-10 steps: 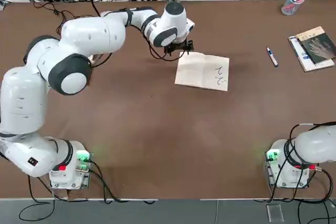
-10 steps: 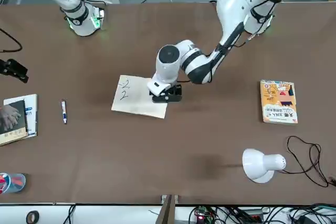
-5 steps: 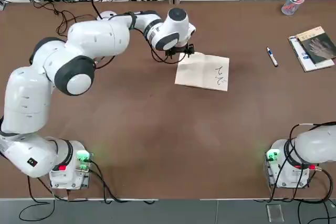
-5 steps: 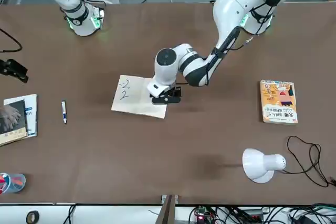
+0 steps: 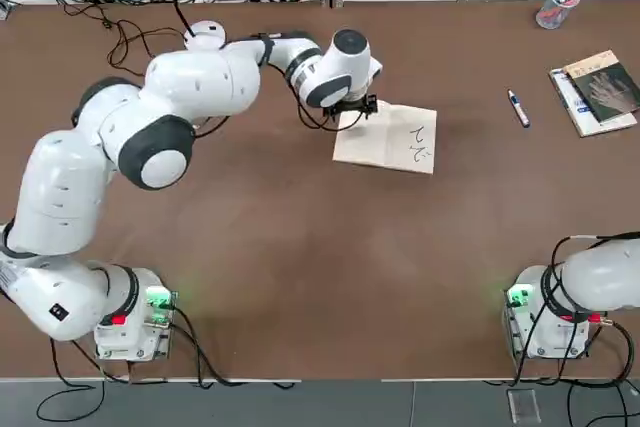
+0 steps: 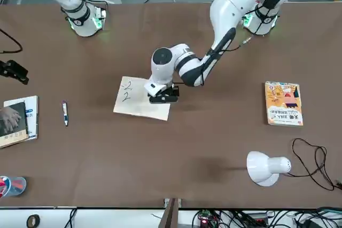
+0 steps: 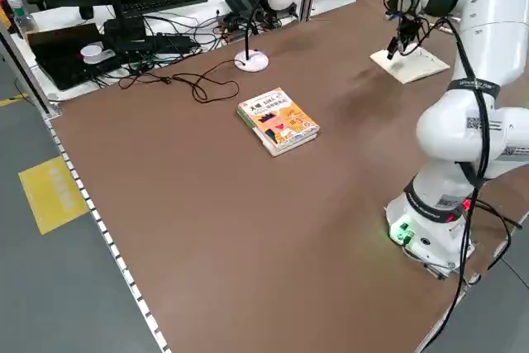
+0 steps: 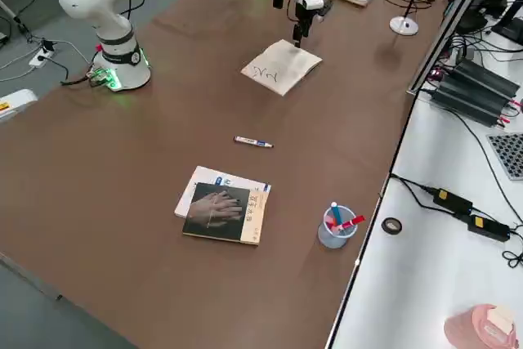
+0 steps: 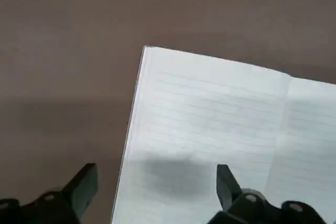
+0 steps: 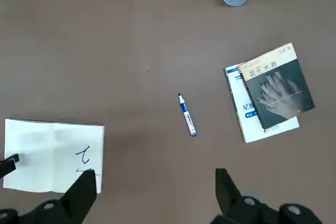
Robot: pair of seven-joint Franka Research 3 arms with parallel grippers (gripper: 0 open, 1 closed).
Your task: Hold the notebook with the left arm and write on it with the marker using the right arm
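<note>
The notebook lies open and flat near the middle of the brown table, with a few dark handwritten marks on the page that is closer to the robot's right side. The left arm reaches far across the table, and the left gripper hangs over the far corner of the notebook on the robot's left side. In the left wrist view its fingers are spread apart, one over the bare table and the other over the lined page, and a soft shadow falls on the paper between them. I cannot tell if the fingertips touch the page.

The marker lies alone on the table, well apart from the notebook, between it and the book with a hand picture. The right arm is parked near its base at the robot's edge of the table. The right gripper is wide open and holds nothing, high above the table.
</note>
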